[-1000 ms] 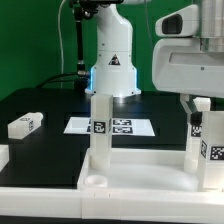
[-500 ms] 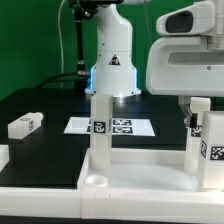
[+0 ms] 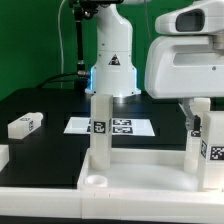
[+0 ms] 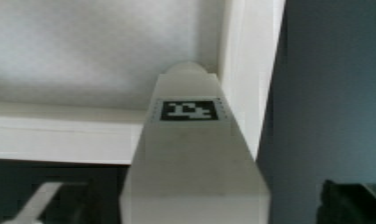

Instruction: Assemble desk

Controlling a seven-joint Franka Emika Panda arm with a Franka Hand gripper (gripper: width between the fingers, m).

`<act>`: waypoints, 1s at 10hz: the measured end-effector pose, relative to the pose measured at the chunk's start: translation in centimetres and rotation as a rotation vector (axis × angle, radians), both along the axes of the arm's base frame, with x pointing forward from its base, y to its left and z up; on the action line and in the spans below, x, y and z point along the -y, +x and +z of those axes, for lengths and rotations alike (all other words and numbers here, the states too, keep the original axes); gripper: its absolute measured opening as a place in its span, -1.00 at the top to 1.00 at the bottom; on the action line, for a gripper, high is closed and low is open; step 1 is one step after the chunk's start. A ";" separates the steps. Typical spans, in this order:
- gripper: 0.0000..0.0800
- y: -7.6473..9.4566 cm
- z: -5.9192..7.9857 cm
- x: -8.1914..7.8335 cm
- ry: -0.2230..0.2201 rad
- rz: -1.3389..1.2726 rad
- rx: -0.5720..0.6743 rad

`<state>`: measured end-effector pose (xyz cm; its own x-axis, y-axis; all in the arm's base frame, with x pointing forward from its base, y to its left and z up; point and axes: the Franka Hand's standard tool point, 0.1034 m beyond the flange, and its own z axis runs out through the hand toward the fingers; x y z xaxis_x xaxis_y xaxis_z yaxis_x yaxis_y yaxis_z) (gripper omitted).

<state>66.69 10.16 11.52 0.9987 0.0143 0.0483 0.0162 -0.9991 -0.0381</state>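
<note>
The white desk tabletop (image 3: 130,178) lies at the front, sockets facing up. One white leg (image 3: 100,135) stands upright in its left corner, and two legs (image 3: 197,140) stand at the right. My gripper (image 3: 196,106) hangs under the big white arm body, over the top of the right leg. In the wrist view the gripper (image 4: 199,205) straddles that tagged leg (image 4: 194,150). The dark fingers (image 4: 354,200) stand on either side with a gap to the leg. The tabletop rim (image 4: 96,130) lies beyond.
A loose tagged leg (image 3: 25,124) lies on the black table at the exterior view's left, with another white piece (image 3: 3,155) at the left edge. The marker board (image 3: 110,126) lies behind the tabletop, in front of the robot base (image 3: 112,70).
The arm's white body has turned in place. The legs and tabletop have not moved.
</note>
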 end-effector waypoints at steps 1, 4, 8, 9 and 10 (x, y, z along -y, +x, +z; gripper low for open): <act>-0.40 0.0 0.0 0.0 0.000 0.000 0.000; 0.27 0.0 0.0 0.2 -0.001 -0.002 0.000; 0.27 0.0 -0.1 0.5 0.026 -0.162 -0.005; 0.27 0.0 -0.1 0.7 0.036 -0.281 -0.001; 0.27 0.1 -0.1 0.8 0.042 -0.361 0.000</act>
<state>66.82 9.39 11.38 0.9389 -0.3416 0.0416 -0.3377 -0.9379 -0.0790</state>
